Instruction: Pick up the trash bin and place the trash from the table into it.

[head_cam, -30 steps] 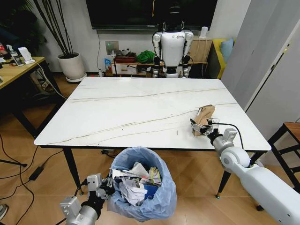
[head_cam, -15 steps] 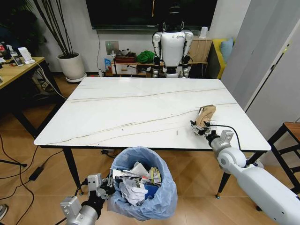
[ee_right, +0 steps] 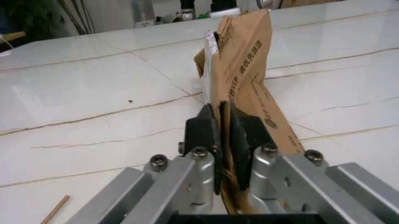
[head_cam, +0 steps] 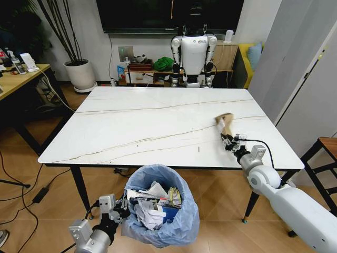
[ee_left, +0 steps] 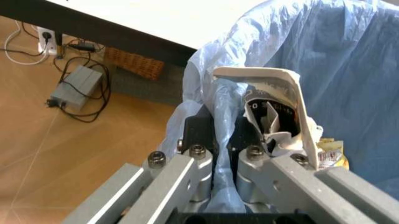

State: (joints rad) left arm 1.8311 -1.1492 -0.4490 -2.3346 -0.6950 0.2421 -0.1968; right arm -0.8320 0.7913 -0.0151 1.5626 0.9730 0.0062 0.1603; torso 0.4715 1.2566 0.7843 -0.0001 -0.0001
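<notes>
**Inspector:** What risks do you see from here?

**Operator:** Mainly the grip on the brown cardboard box (ee_right: 240, 70). My right gripper (ee_right: 225, 133) has it by a thin edge only, with the rest standing up beyond the jaws. I judge the cardboard could slide out or tear on the way across, and it would drop onto the surface (head_cam: 152, 124) or the floor short of the bin. Second risk: the trash bin (head_cam: 160, 211) sits below the near edge of the surface and is already heaped with litter, so a stiff box might catch on the pile or the rim and tip out.

**Inspector:** State of the jaws?

**Operator:** Right jaws are nearly closed, pinching the box's edge between the black pads. The box is at the right side of the surface, lower end low against it; I cannot tell whether it is touching. My left gripper (ee_left: 224, 135) is clamped narrow on the bin's rim and blue liner, holding the bin beside the surface's front edge.
</notes>
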